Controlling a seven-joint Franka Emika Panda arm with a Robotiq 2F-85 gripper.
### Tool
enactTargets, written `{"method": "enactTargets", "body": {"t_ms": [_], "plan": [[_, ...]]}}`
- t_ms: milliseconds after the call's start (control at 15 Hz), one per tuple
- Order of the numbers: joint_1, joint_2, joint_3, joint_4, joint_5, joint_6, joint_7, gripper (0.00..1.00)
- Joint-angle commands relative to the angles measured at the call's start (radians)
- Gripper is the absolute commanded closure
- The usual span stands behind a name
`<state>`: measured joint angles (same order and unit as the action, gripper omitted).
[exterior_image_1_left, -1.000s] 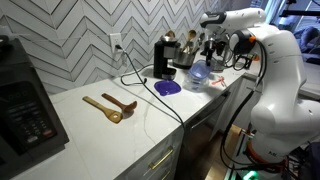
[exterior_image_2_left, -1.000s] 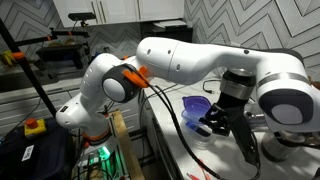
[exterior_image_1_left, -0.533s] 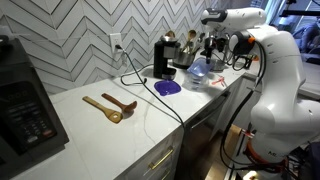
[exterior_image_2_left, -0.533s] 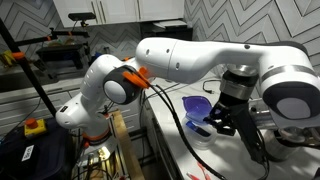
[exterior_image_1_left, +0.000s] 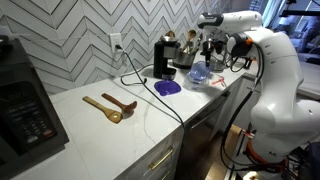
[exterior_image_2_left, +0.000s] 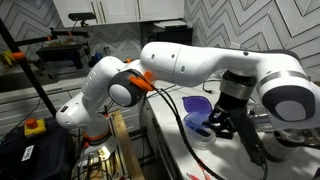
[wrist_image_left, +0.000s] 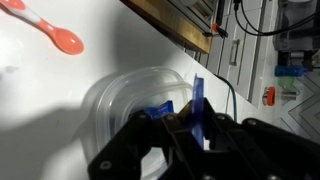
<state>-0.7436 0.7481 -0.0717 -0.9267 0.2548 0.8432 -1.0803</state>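
My gripper (wrist_image_left: 192, 125) is shut on a thin blue plastic piece (wrist_image_left: 198, 100), held edge-on just above a clear plastic container (wrist_image_left: 120, 95) on the white counter. Something blue lies inside the container under the jaws. In both exterior views the gripper (exterior_image_1_left: 212, 56) (exterior_image_2_left: 222, 120) hangs over the container (exterior_image_1_left: 198, 75) near the counter's far end, with the blue piece (exterior_image_2_left: 196, 108) at its fingers. An orange-pink spoon (wrist_image_left: 55, 35) lies on the counter beside the container.
A purple lid (exterior_image_1_left: 168, 87) lies on the counter by a black coffee machine (exterior_image_1_left: 162, 57), with a cable trailing off the front edge. Two wooden spoons (exterior_image_1_left: 110, 106) lie mid-counter. A black appliance (exterior_image_1_left: 25, 105) stands at the near end. A utensil crock stands by the tiled wall.
The arm has shifted slightly over the container. The gripper stays shut on the blue piece.
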Motion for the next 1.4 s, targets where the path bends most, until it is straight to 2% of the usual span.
{"method": "enactTargets", "body": {"t_ms": [0,67,200,267,333,400,933,1000,1333], "plan": [[-0.002,0.035,0.014,0.057,-0.030,0.001,0.020,0.98],[-0.001,0.038,0.015,0.061,-0.034,0.001,0.020,0.98],[0.000,0.044,0.015,0.072,-0.039,0.001,0.025,0.91],[0.002,0.046,0.016,0.076,-0.042,0.001,0.025,0.80],[0.003,0.048,0.017,0.079,-0.045,0.001,0.027,0.75],[0.004,0.050,0.017,0.084,-0.048,0.001,0.029,0.63],[0.016,0.064,0.014,0.104,-0.078,0.001,0.043,0.03],[0.017,0.065,0.014,0.107,-0.081,0.001,0.046,0.00],[0.022,0.079,0.017,0.125,-0.082,0.001,0.061,0.00]]}}
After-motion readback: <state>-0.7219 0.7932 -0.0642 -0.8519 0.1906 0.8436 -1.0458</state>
